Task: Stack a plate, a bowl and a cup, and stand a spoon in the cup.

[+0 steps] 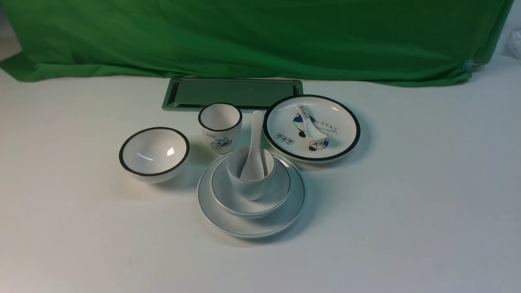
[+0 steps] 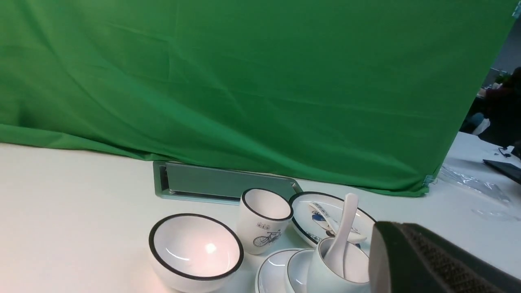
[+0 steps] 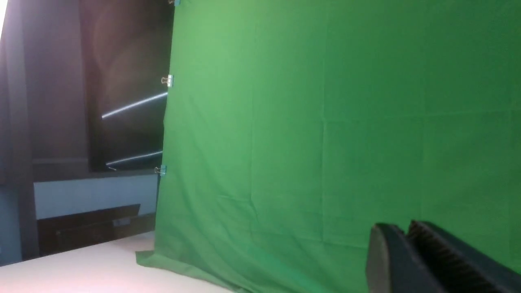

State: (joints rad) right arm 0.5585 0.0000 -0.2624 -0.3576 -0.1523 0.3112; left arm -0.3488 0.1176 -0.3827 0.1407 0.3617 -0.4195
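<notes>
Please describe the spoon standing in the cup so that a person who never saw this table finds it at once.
In front of the green cloth, nearest the camera, a plain plate carries a bowl and a cup. The spoon stands in that cup, handle up. It is plain white; the other spoon lies flat on the pictured plate and has a printed handle.

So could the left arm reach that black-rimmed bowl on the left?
Probably yes: the black-rimmed bowl sits open on the robot's left side, nothing inside or over it, and the bicycle cup beside it stands apart.
</notes>
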